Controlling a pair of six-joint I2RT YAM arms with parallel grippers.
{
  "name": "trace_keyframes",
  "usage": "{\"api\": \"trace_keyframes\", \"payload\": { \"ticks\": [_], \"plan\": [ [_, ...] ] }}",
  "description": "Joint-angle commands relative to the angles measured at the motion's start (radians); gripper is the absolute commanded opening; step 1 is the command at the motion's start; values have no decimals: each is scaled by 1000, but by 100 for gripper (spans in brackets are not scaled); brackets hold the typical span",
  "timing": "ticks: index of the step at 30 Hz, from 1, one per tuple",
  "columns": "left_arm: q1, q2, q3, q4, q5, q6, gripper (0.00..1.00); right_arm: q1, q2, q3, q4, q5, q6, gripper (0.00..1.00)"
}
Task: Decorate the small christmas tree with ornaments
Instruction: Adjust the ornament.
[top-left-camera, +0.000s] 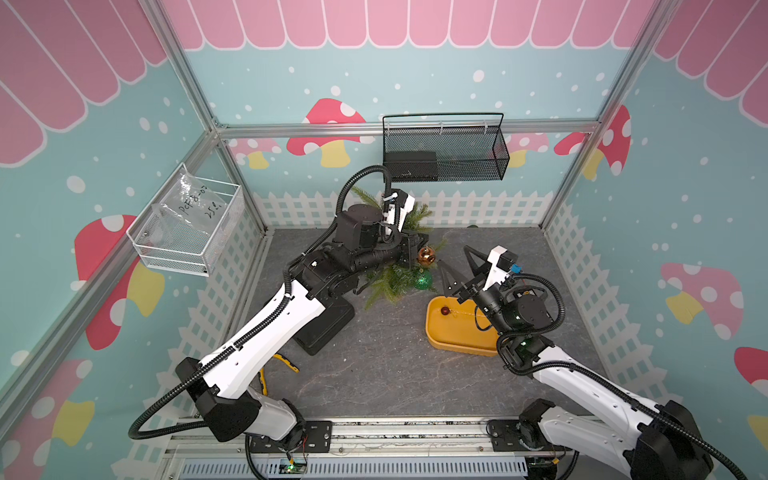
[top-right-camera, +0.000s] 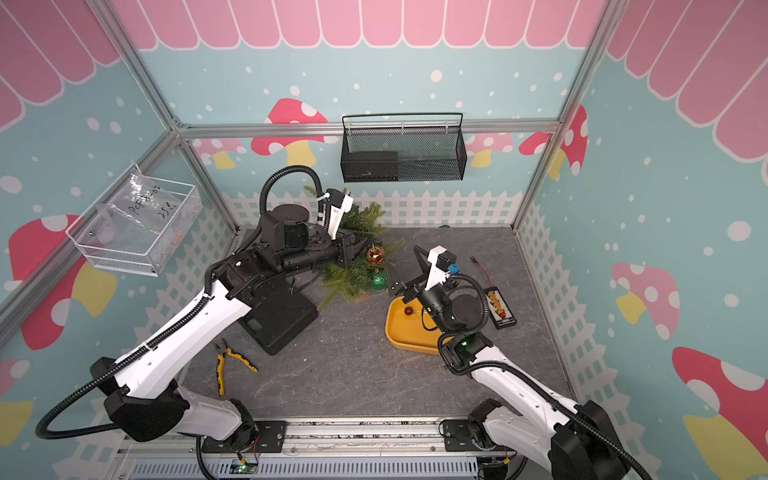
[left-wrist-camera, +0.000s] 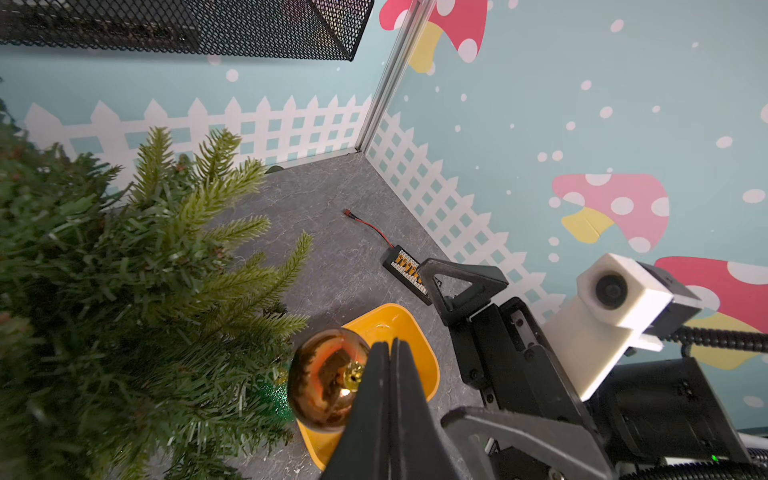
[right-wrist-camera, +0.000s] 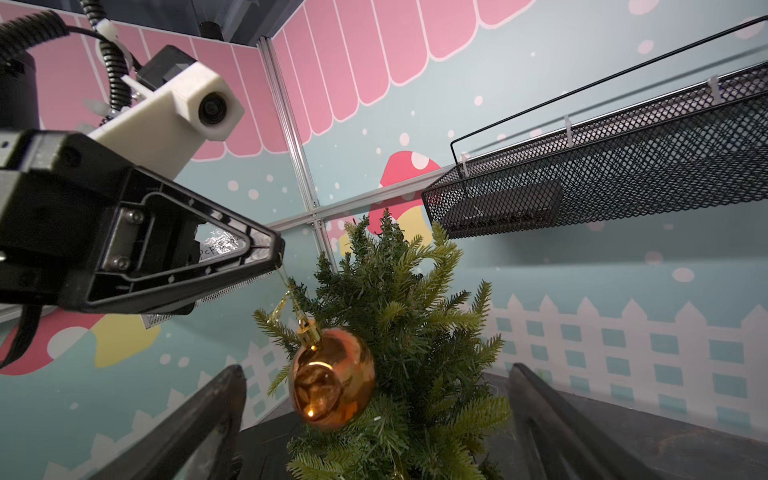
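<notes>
The small christmas tree (top-left-camera: 390, 282) (top-right-camera: 349, 278) (right-wrist-camera: 415, 311) stands at the back middle of the table. My left gripper (top-left-camera: 417, 246) (left-wrist-camera: 390, 345) is shut on the gold loop of the orange-gold ball (top-left-camera: 426, 256) (right-wrist-camera: 332, 382), which hangs against the tree's branches. A glittery green ball (top-left-camera: 423, 280) (top-right-camera: 378, 279) sits in the lower branches. My right gripper (top-left-camera: 457, 268) (right-wrist-camera: 376, 369) is open and empty, just right of the tree, jaws either side of the orange-gold ball at a distance. A small red ball (top-left-camera: 445, 310) (top-right-camera: 409, 310) lies in the yellow tray (top-left-camera: 457, 345).
A black mesh basket (top-left-camera: 449, 153) hangs on the back wall above the tree. On the left wall is a white wire basket (top-left-camera: 187, 232). A black flat case (top-left-camera: 328, 324) lies under my left arm, yellow pliers (top-right-camera: 224, 361) near it. A charger board (top-right-camera: 500, 307) lies right.
</notes>
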Motion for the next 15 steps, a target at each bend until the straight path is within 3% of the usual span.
{"api": "trace_keyframes", "payload": {
  "ticks": [1, 15],
  "plan": [
    [-8, -37, 34, -19, 5, 11, 0, 4, 11, -5, 84, -39, -2, 99],
    [-11, -51, 25, 2, 27, 0, 0, 45, 100, 9, 142, -42, -46, 99]
  ]
}}
